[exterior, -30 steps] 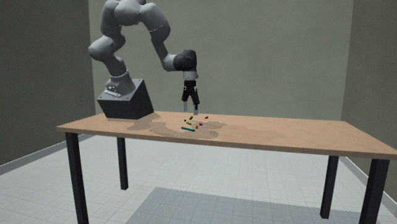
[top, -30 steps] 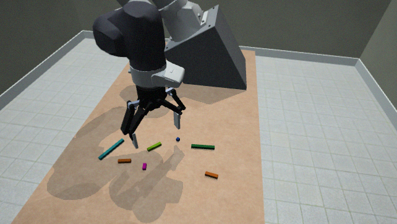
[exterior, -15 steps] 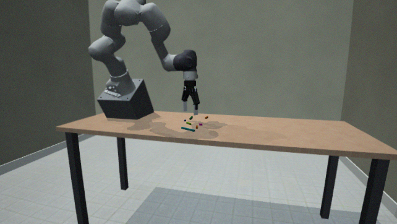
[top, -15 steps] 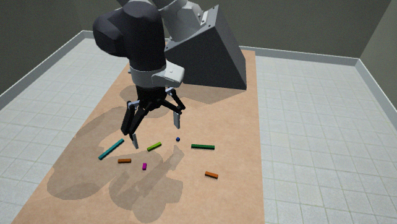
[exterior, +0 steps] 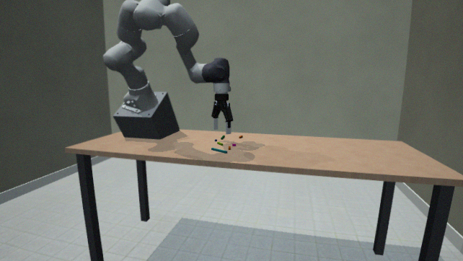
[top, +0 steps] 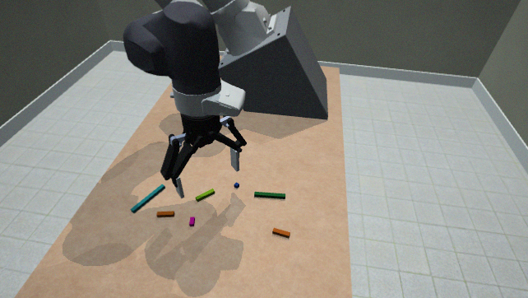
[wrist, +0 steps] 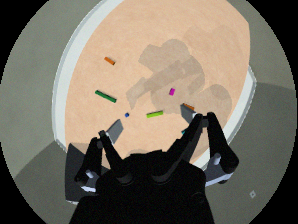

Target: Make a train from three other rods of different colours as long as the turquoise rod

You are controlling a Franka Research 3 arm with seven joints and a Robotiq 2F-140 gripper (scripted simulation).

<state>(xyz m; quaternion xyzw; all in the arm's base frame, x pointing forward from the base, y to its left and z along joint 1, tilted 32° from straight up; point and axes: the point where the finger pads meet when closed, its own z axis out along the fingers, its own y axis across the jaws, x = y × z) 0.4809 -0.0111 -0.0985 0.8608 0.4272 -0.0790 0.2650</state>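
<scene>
Turquoise rod (top: pixel 148 198) (exterior: pixel 219 150): flat on bench (top: pixel 312 165) (exterior: pixel 342 155) (wrist: pixel 150 30), closest of the rods to top view's left long edge. Claw (top: pixel 208 181) (exterior: pixel 222 130) (wrist: pixel 150 117) overhead, wide open, holding nothing. Green rod (top: pixel 270 195) (exterior: pixel 223 137) (wrist: pixel 105 96) toward the right long edge. Lime rod (top: pixel 205 195) (exterior: pixel 220 143) (wrist: pixel 155 114) between green and turquoise. One orange rod (top: pixel 165 214) (exterior: pixel 229 148) near turquoise; other orange rod (top: pixel 281 233) (exterior: pixel 241 137) (wrist: pixel 109 61) nearest the right edge. Magenta rod (top: pixel 192 221) (exterior: pixel 234 145) (wrist: pixel 172 92) between the oranges. Blue rod (top: pixel 236 185) (exterior: pixel 215 140) (wrist: pixel 127 115) between lime and green. All apart; no train.

A lab-like room: a robot arm (top: pixel 195 53) (exterior: pixel 187 54) on a bare-walled room's plain table (top: pixel 304 165) (exterior: pixel 324 155).
</scene>
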